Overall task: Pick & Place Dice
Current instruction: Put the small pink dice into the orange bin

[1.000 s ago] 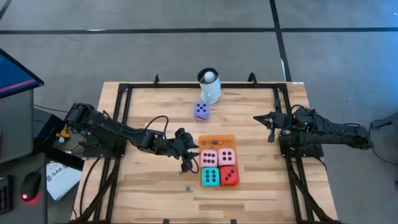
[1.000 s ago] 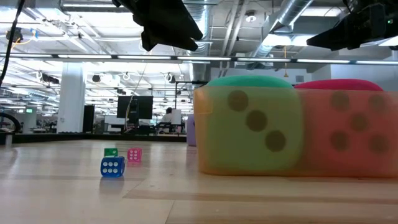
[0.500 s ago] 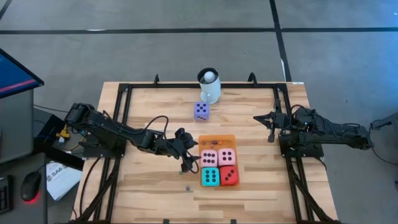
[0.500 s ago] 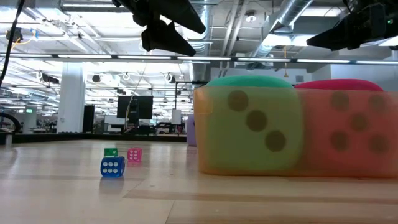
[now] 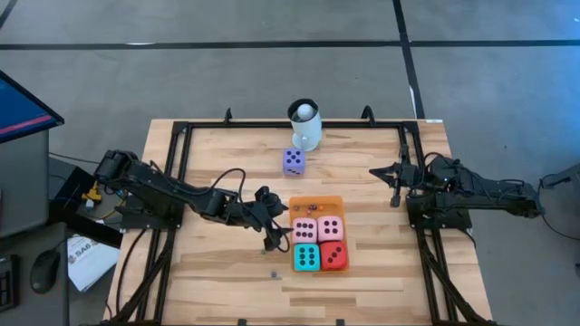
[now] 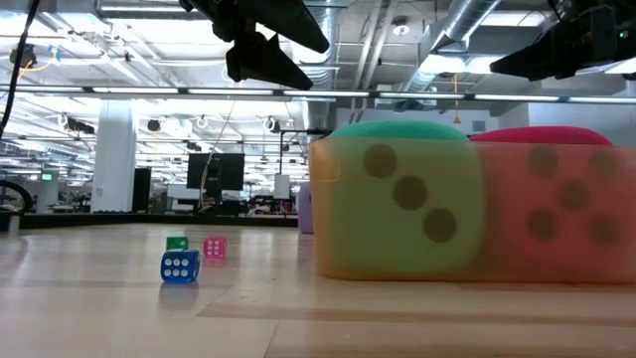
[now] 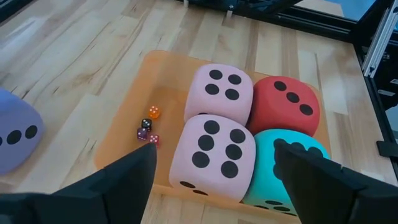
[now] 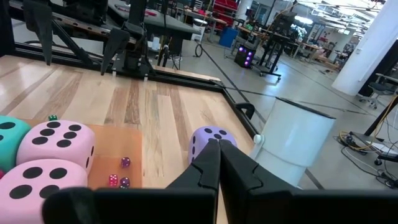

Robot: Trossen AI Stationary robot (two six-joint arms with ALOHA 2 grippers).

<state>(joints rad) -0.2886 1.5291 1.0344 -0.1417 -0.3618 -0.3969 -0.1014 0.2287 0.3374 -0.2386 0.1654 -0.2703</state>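
Left gripper: the left gripper [image 5: 270, 237] hangs above the table just beside the left edge of the orange bin [image 5: 316, 201], its two fingers [image 7: 124, 177] spread apart with nothing between them.
Nearest dice: through the left wrist view, a pink die [image 7: 213, 152] sits straight ahead of the spread fingers, with the teal die [image 7: 291, 163] touching it on one side and a second pink die [image 7: 220, 92] and the red die [image 7: 285, 106] behind; all four pack together in a square block in the bin.
Key relation: the block lies toward the right arm's side of the left gripper, so I judge any move on it reaches across the bin's near edge.
Small pieces: a cluster of tiny dice [image 7: 148, 128] rests in the bare part of the bin beside the pink pair, apart from the big cubes.
Loose small dice: three more tiny dice [image 6: 181, 265] lie on bare wood outside the bin, seen from the low view.
Farther die: the purple die [image 5: 293, 161] stands alone on the wood, well apart from the bin, between it and the white mug [image 5: 305, 125].
Right gripper: the right gripper [image 5: 394, 192] waits near the table's right rail, fingers pressed together and holding nothing.
Nearer arm: the left arm, by my judgement, for the bin's dice and for the purple one too.
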